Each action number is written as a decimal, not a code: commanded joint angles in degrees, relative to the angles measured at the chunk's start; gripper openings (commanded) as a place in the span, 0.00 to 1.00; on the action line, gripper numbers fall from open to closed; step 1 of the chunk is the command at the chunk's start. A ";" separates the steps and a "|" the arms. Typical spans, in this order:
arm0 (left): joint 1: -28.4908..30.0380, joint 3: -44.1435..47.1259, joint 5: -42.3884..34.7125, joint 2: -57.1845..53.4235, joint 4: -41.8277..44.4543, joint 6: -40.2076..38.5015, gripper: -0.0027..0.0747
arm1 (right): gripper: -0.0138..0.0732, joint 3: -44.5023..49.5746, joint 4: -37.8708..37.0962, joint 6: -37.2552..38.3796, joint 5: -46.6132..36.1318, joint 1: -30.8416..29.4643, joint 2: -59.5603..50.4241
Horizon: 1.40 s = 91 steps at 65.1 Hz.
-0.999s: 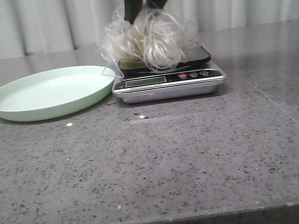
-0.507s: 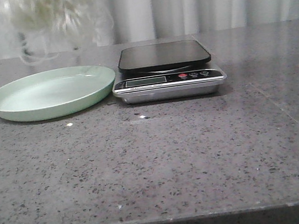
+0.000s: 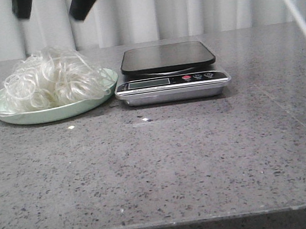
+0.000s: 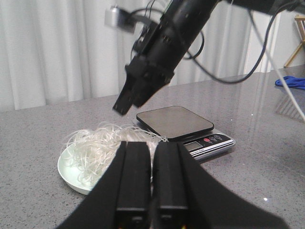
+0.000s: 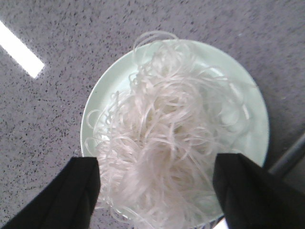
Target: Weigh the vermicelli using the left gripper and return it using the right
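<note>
Vermicelli (image 3: 51,78): fluffy mound of thin, translucent white, curly strands, loose loops sticking out all round. Piled on pale green plate (image 3: 92,104), far left of table, covering nearly its full width; a few strands reach the rim. Plate sits just beside the scale's (image 3: 170,73) left edge. Nothing gripping the mound.

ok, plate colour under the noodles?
Pale mint green plate, clearest in the right wrist view.

Grey speckled stone table (image 3: 165,164). Directly on it: pale green plate (image 3: 91,100) at left w/ vermicelli (image 3: 51,80) heaped in it; digital scale (image 3: 170,75) just beside plate, to its right, black platform bare. Blue item (image 4: 291,82) at far table edge, left wrist view.
</note>
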 commanded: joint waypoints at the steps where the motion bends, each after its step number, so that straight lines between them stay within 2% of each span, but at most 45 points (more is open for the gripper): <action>1: -0.45 -1.45 -4.79 0.60 -0.60 -0.59 0.20 | 0.85 -1.90 -3.18 0.00 3.35 -0.59 -7.75; 14: -0.45 -1.45 -4.79 0.60 -0.60 -0.59 0.20 | 0.85 -1.06 -8.02 0.00 4.39 -0.82 -14.57; 29: -0.45 -1.45 -4.79 0.60 -0.60 -0.59 0.20 | 0.85 10.96 -11.08 -0.13 3.32 -1.34 -24.68; 40: -0.45 -1.45 -4.79 0.60 -0.60 -0.59 0.20 | 0.85 24.92 -11.41 -0.19 -4.29 -1.34 -34.53; 58: -0.45 -1.45 -4.79 0.60 -0.60 -0.59 0.20 | 0.85 53.72 -11.41 -0.09 -17.83 -1.34 -56.30; 75: -0.45 -1.45 -5.01 0.60 -0.60 -0.59 0.20 | 0.85 79.75 -11.41 0.02 -35.56 -1.34 -79.69; 91: -0.45 -1.45 -5.22 0.60 -0.60 -0.59 0.20 | 0.85 97.95 -11.41 0.02 -41.57 -1.34 -101.18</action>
